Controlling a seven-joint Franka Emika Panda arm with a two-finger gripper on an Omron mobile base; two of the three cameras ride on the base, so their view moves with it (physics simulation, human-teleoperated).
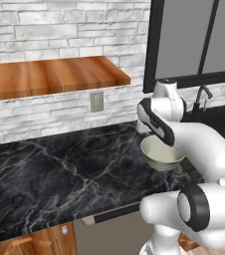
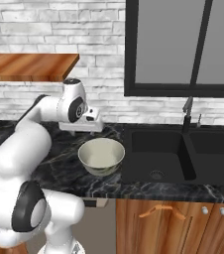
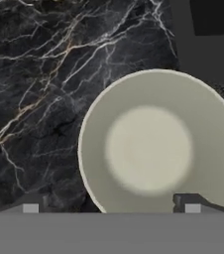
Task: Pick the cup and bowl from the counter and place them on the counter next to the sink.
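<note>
Entry, taken left to right with the sink (image 2: 158, 154) as our landmark.

Wooden shelf (image 2: 29, 66): up on the brick wall, well left of the sink.

Counter (image 1: 59, 169): black marble with white and gold veins, running leftward from the sink's left edge. We see no cup on the stretch in view.

Gripper (image 3: 111, 208): left of the sink and above the counter. In the hand view its two dark fingertips (image 3: 186, 202) rise wide apart at the bottom edge, one over bare marble and one over the bowl's near rim; we read the jaws as spread and holding nothing. Whether that tip touches the rim we cannot tell.

Bowl (image 2: 101, 156): just beside the sink's left edge, upright; in the right base view it appears to rest on the counter. It lies below the gripper and is offset toward the fingertip on the sink's side, so one tip hangs over the inside and the other clear outside the wall. It is round and has no long axis. Wide, pale cream-white, with a smooth plain interior, a lighter flat centre and a thin even rim.

We judge the bowl already placed; any coming move turns on that rim-straddling offset.

Sink: dark recessed basin, with a thin dark faucet (image 2: 187, 113) behind it.
</note>
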